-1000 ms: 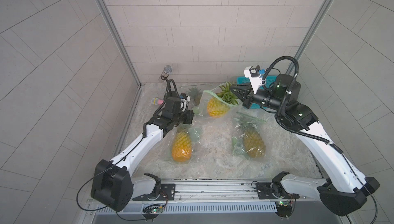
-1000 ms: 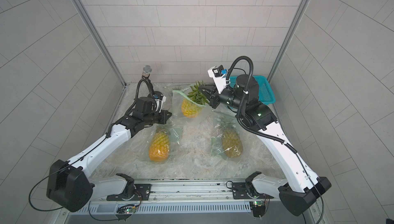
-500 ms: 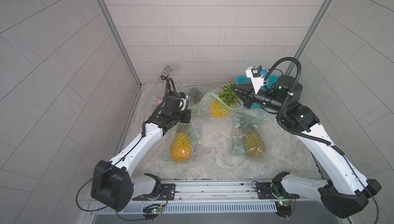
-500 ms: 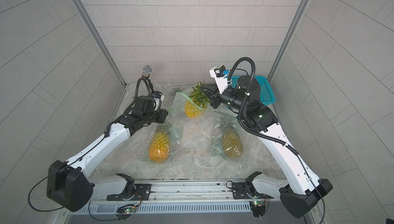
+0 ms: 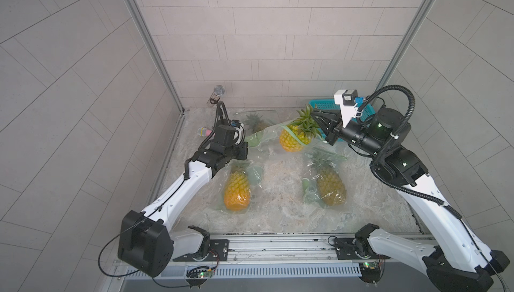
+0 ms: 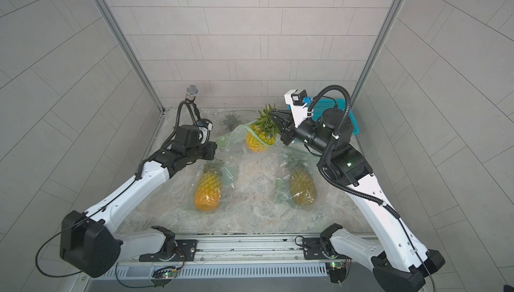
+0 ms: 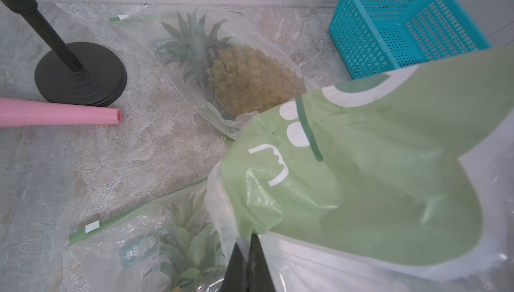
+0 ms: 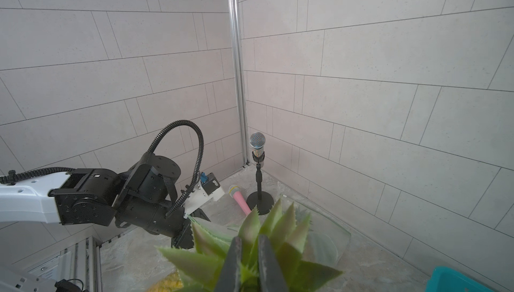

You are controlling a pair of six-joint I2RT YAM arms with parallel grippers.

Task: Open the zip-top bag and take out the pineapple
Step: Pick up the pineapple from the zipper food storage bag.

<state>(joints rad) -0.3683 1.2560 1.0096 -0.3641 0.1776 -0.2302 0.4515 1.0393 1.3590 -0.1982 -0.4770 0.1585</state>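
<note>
The right gripper (image 5: pixel 315 113) (image 8: pixel 249 251) is pinched tight on the leafy crown of the pineapple (image 5: pixel 292 140) (image 6: pixel 257 140), holding the fruit lifted off the table near the back. Across from it the left gripper (image 7: pixel 246 251) is clamped flat on the green printed end of the zip-top bag (image 5: pixel 262 137) (image 7: pixel 361 179), pulling the plastic taut. The bag's green zip edge loops round the middle of the fruit. The crown is clear of it, and the lower half seems to sit inside the mouth, though the clear film makes that hard to judge.

The blue basket (image 5: pixel 324 105) stands just behind the right gripper by the back wall. A third bagged pineapple (image 7: pixel 242 79) lies behind the held bag. Below are two more bagged pineapples (image 5: pixel 236 190) (image 5: pixel 331 187), with bare marbled table (image 5: pixel 281 176) between them. A microphone on a stand (image 5: pixel 219 91) and a pink microphone (image 5: pixel 204 131) fill the far left corner.

Since a second ago the right gripper has drawn the fruit a little toward the basket side, and the bag is stretched longer between the grippers.
</note>
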